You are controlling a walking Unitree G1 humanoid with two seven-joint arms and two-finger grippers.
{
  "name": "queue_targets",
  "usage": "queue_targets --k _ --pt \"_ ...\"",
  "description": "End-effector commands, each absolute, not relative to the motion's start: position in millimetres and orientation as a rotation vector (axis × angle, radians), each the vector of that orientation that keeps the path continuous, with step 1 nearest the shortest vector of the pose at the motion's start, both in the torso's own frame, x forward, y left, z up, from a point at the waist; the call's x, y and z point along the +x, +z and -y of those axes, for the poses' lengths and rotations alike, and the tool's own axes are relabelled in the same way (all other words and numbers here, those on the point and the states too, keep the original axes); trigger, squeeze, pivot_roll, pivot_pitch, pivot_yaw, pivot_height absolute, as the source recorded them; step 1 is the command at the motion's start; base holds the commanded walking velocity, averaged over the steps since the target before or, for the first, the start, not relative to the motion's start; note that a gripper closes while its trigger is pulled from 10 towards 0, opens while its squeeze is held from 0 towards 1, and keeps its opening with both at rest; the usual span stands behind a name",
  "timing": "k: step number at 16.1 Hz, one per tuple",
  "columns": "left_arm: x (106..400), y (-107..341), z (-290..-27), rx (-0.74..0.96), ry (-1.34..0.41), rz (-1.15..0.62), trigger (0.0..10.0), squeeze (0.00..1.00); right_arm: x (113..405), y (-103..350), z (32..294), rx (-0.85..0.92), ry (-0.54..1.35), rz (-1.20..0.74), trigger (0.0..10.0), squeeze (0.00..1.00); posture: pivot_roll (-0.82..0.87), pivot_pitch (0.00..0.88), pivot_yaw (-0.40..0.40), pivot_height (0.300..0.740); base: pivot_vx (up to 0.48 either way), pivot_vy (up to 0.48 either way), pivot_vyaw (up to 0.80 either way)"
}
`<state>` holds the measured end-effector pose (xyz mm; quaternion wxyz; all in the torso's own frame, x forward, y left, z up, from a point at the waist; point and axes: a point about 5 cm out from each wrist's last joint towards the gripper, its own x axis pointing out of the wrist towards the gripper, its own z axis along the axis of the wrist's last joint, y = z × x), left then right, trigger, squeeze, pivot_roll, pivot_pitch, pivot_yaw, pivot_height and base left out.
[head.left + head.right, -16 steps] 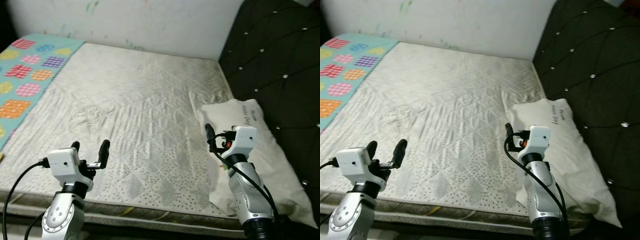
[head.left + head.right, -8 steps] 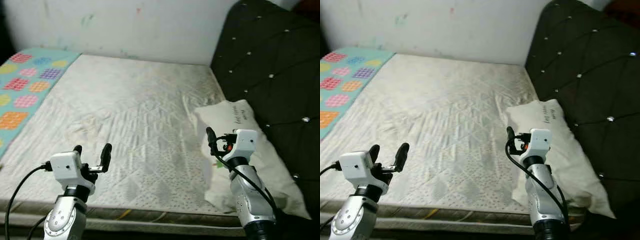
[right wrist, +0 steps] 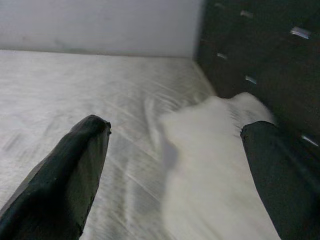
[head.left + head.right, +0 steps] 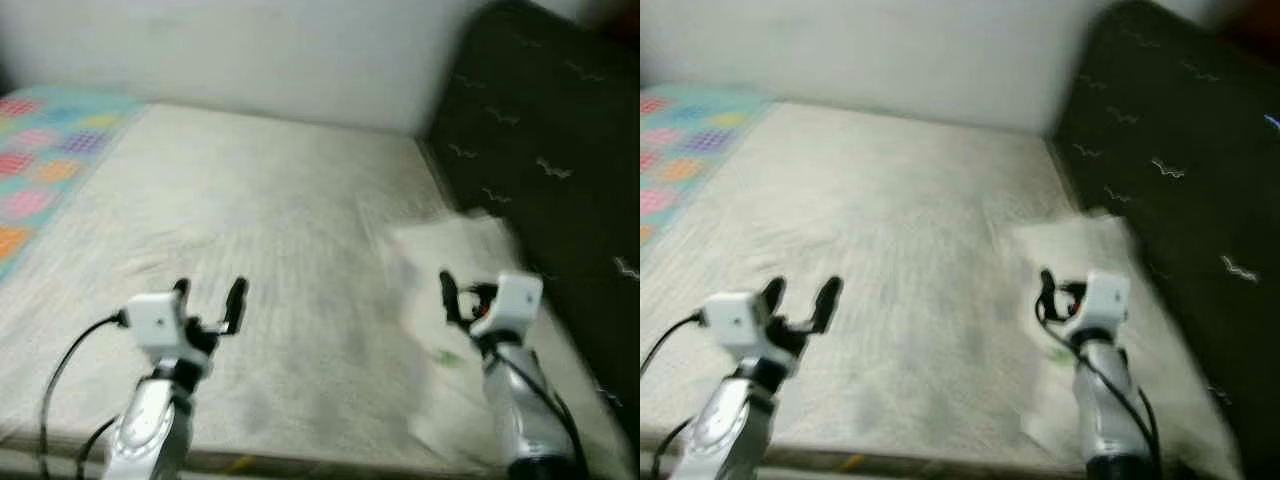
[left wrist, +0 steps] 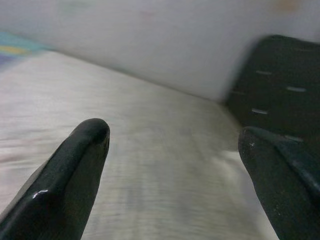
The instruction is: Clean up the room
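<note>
A white pillow lies on the right side of a bare quilted mattress, against the dark tufted headboard. The picture is blurred. My left gripper is held up over the mattress's near edge, open, with nothing between its fingers. My right gripper hovers over the near part of the pillow, also open and empty, its fingers wide apart.
A teal blanket with coloured patches covers the far left of the bed. A white wall runs behind the bed. The headboard closes off the right side. The mattress's front edge is just below my arms.
The whole picture has shifted and blurred, so the camera is moving. Both grippers stay open and empty, held up in front much as before.
</note>
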<state>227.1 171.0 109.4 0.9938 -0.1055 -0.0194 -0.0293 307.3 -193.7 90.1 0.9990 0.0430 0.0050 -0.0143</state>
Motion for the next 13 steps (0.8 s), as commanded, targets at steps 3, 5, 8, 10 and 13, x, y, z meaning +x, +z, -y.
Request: queue_targets --k 3,5,8,10,13 --pt "226.7 104.4 -179.1 -0.194 0.010 0.013 10.0 0.00 308.6 91.7 182.0 0.093 0.010 0.003 10.0 0.00 0.03 0.013 -0.077 0.740 0.000 0.000 0.00" --pt "227.3 104.6 -178.4 -0.193 0.010 0.013 10.0 0.00 308.0 91.6 182.6 0.093 0.008 0.004 10.0 0.00 0.02 0.015 -0.077 0.740 0.000 0.000 0.00" --pt "226.9 104.3 -178.7 -0.210 0.007 0.010 10.0 0.00 307.0 90.9 183.0 0.091 0.006 0.003 10.0 0.00 0.03 0.017 -0.078 0.740 0.000 0.000 0.00" --pt "226.2 103.6 -179.0 -0.212 0.007 0.009 10.0 0.00 306.8 90.7 182.4 0.090 0.007 0.001 10.0 0.00 0.03 0.017 -0.078 0.740 0.000 0.000 0.00" --pt "225.8 104.0 -179.1 -0.221 0.004 0.013 10.0 0.00 307.2 90.4 182.7 0.092 0.008 -0.002 10.0 0.00 0.02 0.018 -0.078 0.740 0.000 0.100 0.00"
